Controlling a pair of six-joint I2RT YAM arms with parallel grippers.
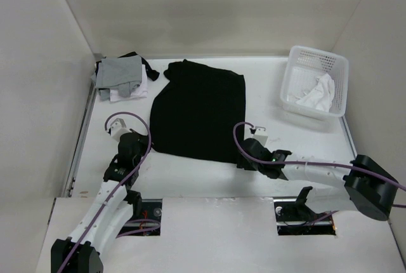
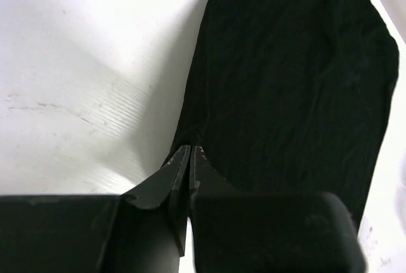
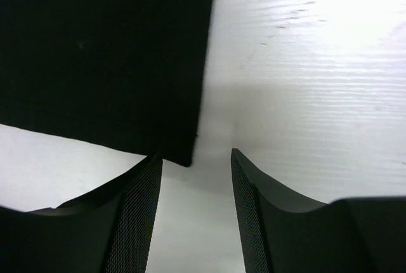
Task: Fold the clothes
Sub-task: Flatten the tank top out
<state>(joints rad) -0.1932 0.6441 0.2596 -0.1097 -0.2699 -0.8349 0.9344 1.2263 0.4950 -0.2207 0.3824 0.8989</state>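
Observation:
A large black cloth (image 1: 200, 111) lies spread flat in the middle of the table, its surface smooth. My left gripper (image 1: 144, 149) is low at the cloth's near-left corner; in the left wrist view the black cloth (image 2: 285, 82) narrows to the left gripper (image 2: 190, 150), which is shut on that corner. At the near-right corner sits my right gripper (image 1: 243, 159). In the right wrist view the right gripper (image 3: 196, 157) stands open, and the corner of the black cloth (image 3: 101, 51) ends just to the right of its left fingertip. The corner's tip is between those fingers.
A heap of grey and white clothes (image 1: 120, 76) lies at the back left, with a dark piece behind it. A white lattice basket (image 1: 315, 54) at the back right holds a crumpled white garment (image 1: 317, 94). Walls close in the table on three sides.

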